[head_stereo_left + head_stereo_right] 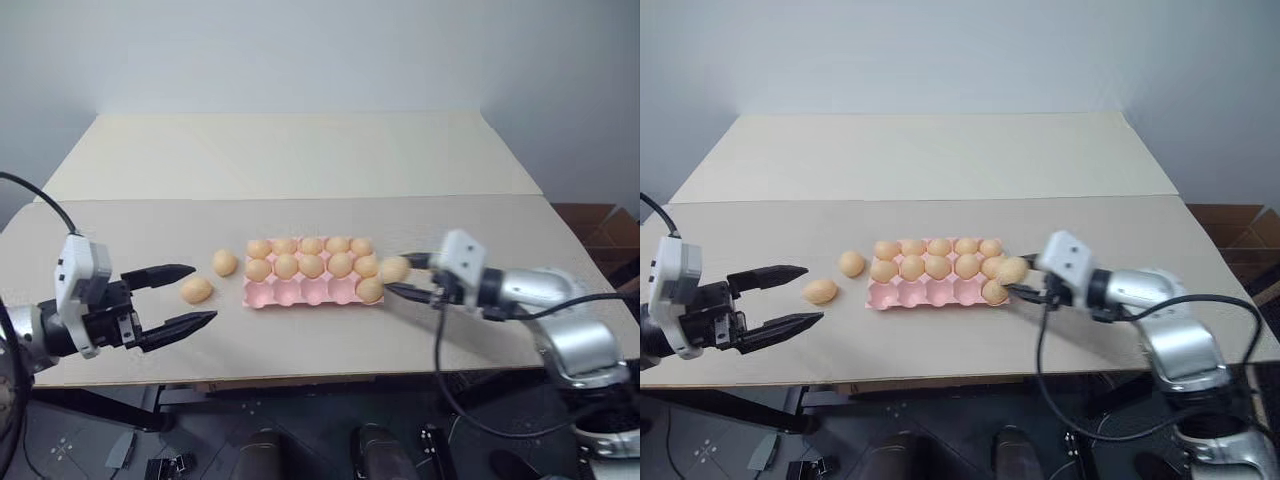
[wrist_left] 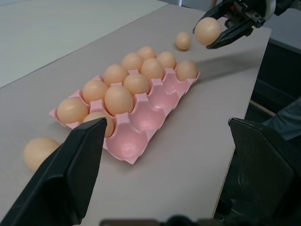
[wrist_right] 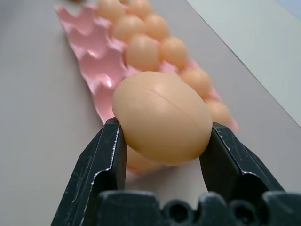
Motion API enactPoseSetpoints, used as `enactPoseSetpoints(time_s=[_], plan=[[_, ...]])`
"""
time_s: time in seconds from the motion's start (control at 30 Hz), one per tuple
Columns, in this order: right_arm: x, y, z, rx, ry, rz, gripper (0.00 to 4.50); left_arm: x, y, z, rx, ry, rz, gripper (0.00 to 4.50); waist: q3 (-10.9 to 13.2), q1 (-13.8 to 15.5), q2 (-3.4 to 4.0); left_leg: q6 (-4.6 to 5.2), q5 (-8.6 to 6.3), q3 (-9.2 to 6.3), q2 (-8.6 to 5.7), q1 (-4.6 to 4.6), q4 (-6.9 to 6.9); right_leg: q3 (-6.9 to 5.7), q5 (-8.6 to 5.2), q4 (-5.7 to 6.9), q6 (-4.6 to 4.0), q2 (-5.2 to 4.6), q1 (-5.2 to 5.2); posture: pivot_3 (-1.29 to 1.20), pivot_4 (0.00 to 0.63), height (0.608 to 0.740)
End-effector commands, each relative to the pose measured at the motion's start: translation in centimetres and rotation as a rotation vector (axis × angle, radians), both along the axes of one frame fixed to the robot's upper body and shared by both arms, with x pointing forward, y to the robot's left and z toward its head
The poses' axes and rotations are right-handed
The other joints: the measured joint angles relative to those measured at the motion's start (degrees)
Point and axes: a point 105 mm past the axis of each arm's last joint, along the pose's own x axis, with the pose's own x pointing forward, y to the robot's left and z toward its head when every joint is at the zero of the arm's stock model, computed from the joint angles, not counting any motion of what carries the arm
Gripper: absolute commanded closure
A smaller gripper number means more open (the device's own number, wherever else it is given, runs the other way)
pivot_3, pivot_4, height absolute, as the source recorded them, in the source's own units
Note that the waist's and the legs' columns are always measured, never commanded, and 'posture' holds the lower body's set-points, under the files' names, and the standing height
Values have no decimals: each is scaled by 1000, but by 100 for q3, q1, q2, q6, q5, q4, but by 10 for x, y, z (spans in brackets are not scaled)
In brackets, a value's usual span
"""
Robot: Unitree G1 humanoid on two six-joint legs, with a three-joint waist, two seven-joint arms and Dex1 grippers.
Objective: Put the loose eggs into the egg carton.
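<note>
Sitting near the front edge of the table (image 1: 300, 160), the pink egg carton (image 1: 300, 293) has its back two rows full and one egg in the right-hand cup of its front row, the other front cups bare. Two loose eggs (image 1: 197, 290) lie on the table just left of the carton, close together. Another egg (image 3: 162, 123) is pinched between the fingers of the right end effector (image 1: 398, 272), held just above the carton's right end. The left end effector (image 1: 185, 296) hangs left of the loose eggs, its fingers spread wide and holding nothing.
</note>
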Motion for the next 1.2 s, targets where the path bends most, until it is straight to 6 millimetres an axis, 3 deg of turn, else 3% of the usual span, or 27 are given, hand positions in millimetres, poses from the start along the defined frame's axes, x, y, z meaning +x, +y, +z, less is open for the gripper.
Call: enactPoseSetpoints(time_s=[0.03,0.2,0.23,0.3,0.4,0.5,0.6,0.7,0.83,0.97,1.1,1.2], plan=[[9,14,-9,-44,17,-33,2274,1,-6,8,-4,-40,-29,0,0,40,0,0,0,0,0,-2,0,-2,6,-1,-11,0,-1,0,150,740],[24,24,-19,-75,23,-108,2274,1,-10,9,-3,-45,-45,0,0,46,0,0,0,8,-5,-12,0,-1,10,-15,-17,-5,-4,0,150,740],[25,25,-17,-69,19,-113,1727,1,-10,9,-4,-44,-46,0,0,42,0,0,-1,9,-5,-13,0,0,10,-15,-16,-5,-6,0,150,740],[25,28,-12,-52,14,-115,1294,1,-10,9,-3,-43,-48,0,0,34,0,0,-1,9,-3,-14,0,-1,10,-13,-17,-4,-10,0,150,740],[17,26,6,-29,-28,-103,157,3,-10,10,-1,-45,-49,0,0,38,0,0,-1,8,6,-12,0,-3,10,-9,-17,4,-9,0,150,740],[4,15,25,3,-53,-91,26,3,-6,12,3,-52,-40,0,0,51,0,-1,-1,8,12,-12,0,-4,9,-8,-18,9,-10,0,150,740],[-6,-7,38,22,-63,-104,26,4,4,14,6,-57,0,0,0,66,-2,-1,-1,8,16,-11,0,-6,9,-14,-18,11,-6,0,150,740],[-12,-45,42,31,-53,-162,26,1,20,13,12,-46,45,0,1,72,-2,-3,-3,9,19,-10,0,-6,6,-16,-19,14,-6,0,150,740],[-19,-99,33,-26,-38,-272,26,-4,39,9,7,-7,95,0,1,77,-3,-3,-4,11,25,-9,0,-6,-4,-17,-20,21,-6,0,150,740],[-30,-135,22,-63,5,-337,26,-10,59,6,9,20,155,0,1,69,-3,-4,-4,14,37,0,-1,-5,-19,-15,-16,32,-2,0,150,740],[-37,-157,10,-83,41,-384,26,-16,73,3,40,31,202,0,1,35,-4,-4,-3,17,48,6,-1,-1,-29,-9,-40,42,-5,0,150,740],[-36,-161,8,-77,47,-409,26,-18,74,3,44,29,209,0,1,31,-3,-4,-3,18,48,9,0,1,-30,-7,-43,42,-5,0,150,740]])
